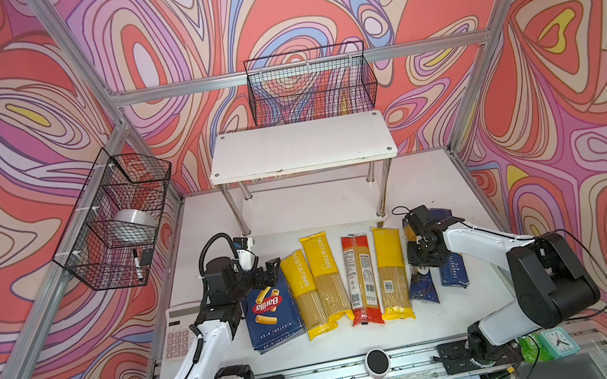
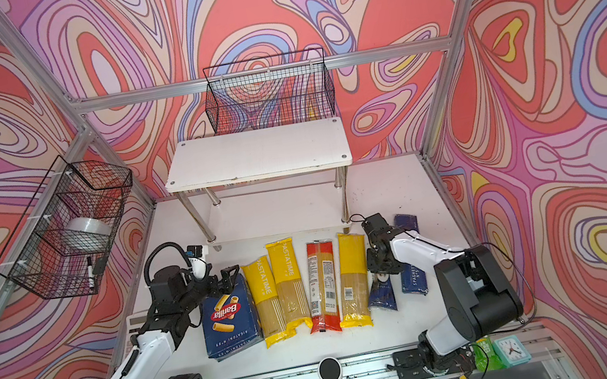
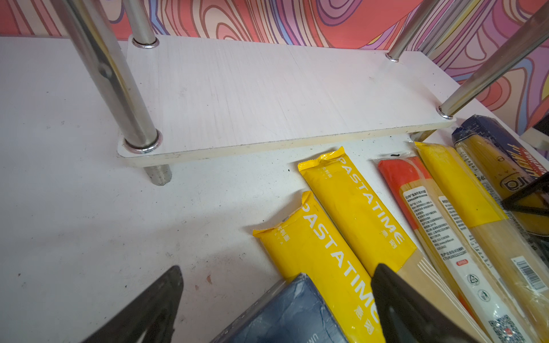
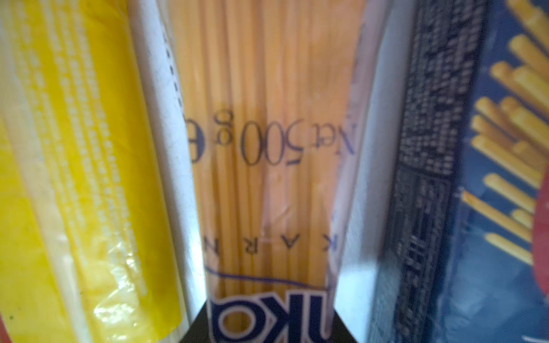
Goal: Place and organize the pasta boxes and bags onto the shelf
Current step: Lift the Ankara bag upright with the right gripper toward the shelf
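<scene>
With my right hand (image 1: pixel 419 261) clamped mid-length across the gold-and-navy bag (image 4: pixel 267 148), which lies on the tabletop (image 1: pixel 361 336) beside the spaghetti box (image 1: pixel 454 273), I'd lift slowly and level so it won't sag.

Both top views hang high over the 6 o'clock edge, looking down toward 12 at the whole white tabletop (image 1: pixel 440 183). Left wrist cam sits low, facing the white two-tier chrome-legged shelf (image 3: pixel 267 98), which the tops catch too. Right wrist cam's super close to the clear gold-and-navy spaghetti bag (image 4: pixel 267 148).
</scene>
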Controlling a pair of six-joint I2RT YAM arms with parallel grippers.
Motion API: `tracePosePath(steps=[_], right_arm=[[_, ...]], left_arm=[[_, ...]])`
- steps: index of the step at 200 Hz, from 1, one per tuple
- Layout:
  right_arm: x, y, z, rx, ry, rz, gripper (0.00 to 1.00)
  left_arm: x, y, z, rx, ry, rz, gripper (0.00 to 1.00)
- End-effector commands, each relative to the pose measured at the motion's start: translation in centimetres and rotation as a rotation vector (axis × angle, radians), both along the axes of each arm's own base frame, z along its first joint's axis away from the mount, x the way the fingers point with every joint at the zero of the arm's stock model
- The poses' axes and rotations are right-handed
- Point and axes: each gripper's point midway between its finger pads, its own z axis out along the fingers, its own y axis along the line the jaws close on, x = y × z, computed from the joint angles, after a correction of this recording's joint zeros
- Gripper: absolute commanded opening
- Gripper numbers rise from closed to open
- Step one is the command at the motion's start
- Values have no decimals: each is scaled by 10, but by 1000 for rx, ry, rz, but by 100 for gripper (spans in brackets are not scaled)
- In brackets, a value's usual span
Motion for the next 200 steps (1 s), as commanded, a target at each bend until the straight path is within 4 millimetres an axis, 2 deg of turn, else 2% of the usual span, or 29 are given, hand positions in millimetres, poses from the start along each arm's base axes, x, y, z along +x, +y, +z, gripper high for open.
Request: tracePosePath(steps=[1, 76, 160, 200], right_arm=[[16, 4, 28, 26, -92, 1, 0], [33, 12, 84, 67, -214, 33, 0], [47, 11, 138, 65, -331, 44, 0], [51, 3, 165, 51, -389, 37, 0]], left_arm=[[3, -1, 6, 12, -8, -7, 100], [3, -1, 6, 12, -8, -6, 100], [2, 0, 6, 13, -9, -1, 100], [3, -1, 6, 12, -10, -4, 100]])
